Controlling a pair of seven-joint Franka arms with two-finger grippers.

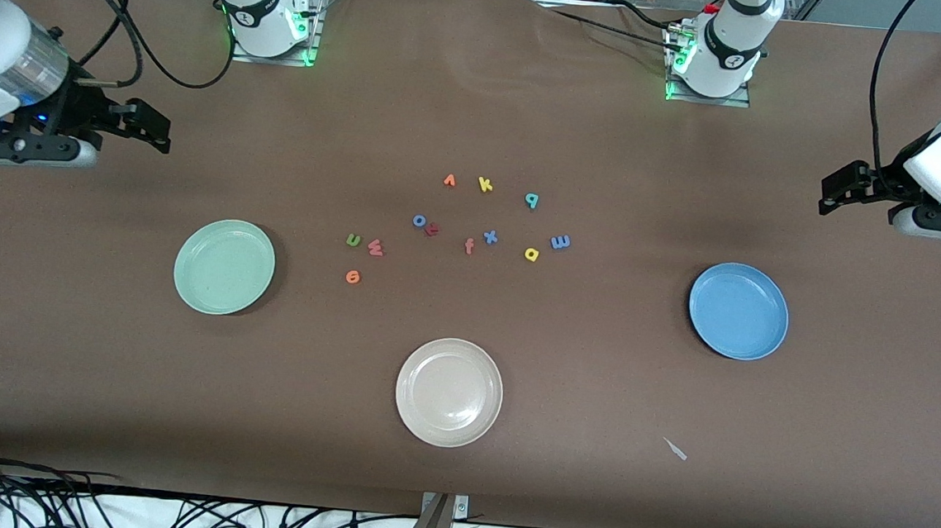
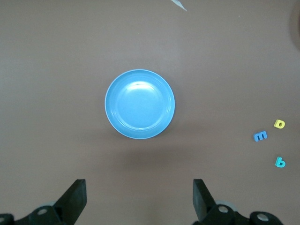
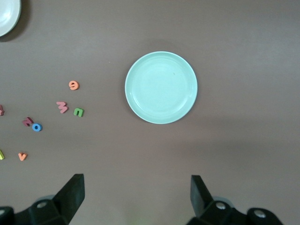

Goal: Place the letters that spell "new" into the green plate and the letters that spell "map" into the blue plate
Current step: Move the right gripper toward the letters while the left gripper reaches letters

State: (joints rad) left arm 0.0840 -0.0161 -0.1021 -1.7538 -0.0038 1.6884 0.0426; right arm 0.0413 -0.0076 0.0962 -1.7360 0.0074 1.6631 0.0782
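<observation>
Both hands, the left hand (image 2: 138, 199) and right hand (image 3: 136, 197), hang wide open and empty, and the yellow k (image 1: 485, 185) risks being grabbed instead of the yellow a (image 1: 531, 254).

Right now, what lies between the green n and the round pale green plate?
Nothing: the front view shows only bare brown table between the green foam n and the pale green plate.

Brown table (image 1: 96, 403) evenly lit; black cables (image 1: 48, 499) along white floor edge.

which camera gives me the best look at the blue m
The left wrist view: the blue m shows largest there, beside the yellow a. The front view has it smaller; the right wrist view misses it.
</observation>
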